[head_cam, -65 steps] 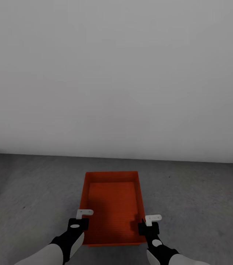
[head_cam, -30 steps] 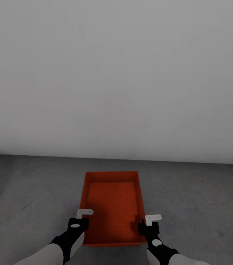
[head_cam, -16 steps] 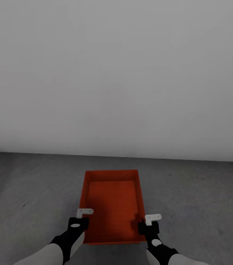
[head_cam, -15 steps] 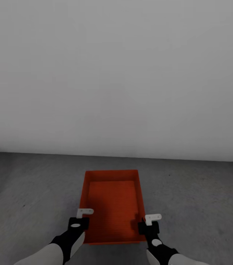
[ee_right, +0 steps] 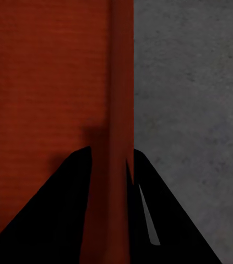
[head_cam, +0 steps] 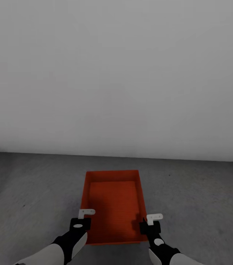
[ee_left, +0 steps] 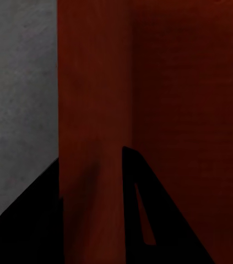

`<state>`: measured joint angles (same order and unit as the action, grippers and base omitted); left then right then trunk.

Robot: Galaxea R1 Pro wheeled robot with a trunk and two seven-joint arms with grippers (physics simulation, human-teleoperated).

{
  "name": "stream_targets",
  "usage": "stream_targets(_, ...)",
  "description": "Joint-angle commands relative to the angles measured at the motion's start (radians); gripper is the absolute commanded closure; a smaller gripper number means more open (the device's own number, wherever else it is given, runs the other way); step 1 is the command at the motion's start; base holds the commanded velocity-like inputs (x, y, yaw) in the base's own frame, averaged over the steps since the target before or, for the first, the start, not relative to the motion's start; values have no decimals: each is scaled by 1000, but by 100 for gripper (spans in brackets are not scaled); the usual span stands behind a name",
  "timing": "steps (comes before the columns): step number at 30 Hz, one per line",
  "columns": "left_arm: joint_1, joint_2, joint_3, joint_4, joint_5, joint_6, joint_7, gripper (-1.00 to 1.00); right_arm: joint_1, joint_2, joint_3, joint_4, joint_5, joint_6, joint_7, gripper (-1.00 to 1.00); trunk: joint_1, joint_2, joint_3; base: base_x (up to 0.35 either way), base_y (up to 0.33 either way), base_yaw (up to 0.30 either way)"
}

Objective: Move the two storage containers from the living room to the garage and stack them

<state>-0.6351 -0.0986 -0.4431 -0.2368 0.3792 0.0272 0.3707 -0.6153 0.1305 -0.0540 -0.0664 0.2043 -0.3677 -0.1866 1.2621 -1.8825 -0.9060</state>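
Sitting low in the centre of the head view, an orange-red storage container [head_cam: 113,206] is held open-topped above the dark grey mottled floor [head_cam: 197,198], its far end toward a plain grey-white wall [head_cam: 116,73] that covers the upper half of the frame; the left gripper [head_cam: 82,218] is at the container's near left wall, at lower left of centre, and the right gripper [head_cam: 149,222] at its near right wall, at lower right of centre; in the left wrist view one dark finger [ee_left: 149,220] lies inside the box and the other outside, with the wall [ee_left: 94,137] between them; in the right wrist view the fingers [ee_right: 66,209] likewise straddle the right wall [ee_right: 119,110], close against both its faces; each gripper is closed on the container's wall; grey floor shows beside the box in both wrist views.
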Motion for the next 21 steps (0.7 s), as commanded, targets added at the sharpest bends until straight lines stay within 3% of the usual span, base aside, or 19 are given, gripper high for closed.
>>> stream_targets(1, -1, -6, -3, -7, 1, 0, 2, 100, 0, 0, 0, 8, 5, -9, -11, 100, 0, 0, -1, 0, 0, 0)
stream_targets(10, -1, 6, -156, -22, 154, 0, 35, 100, 0, -1, -234, 8, 233, -16, 6, 100, 0, 0, -1, 0, 0, 0)
stream_targets(13, -1, 8, -188, -22, 183, 0, 40, 100, 0, -2, -308, 8, 305, -21, 9, 100, 0, 0, -1, 0, 0, 0)
stream_targets(14, -1, -20, 322, -22, -274, 0, -75, 100, 0, -1, 585, 8, -585, -22, -40, 100, 0, 0, -1, 0, 0, 0)
stream_targets(21, -1, -20, 322, -22, -273, 0, -75, 100, 0, 0, 585, 8, -585, -22, -40, 100, 0, 0, -1, 0, 0, 0)
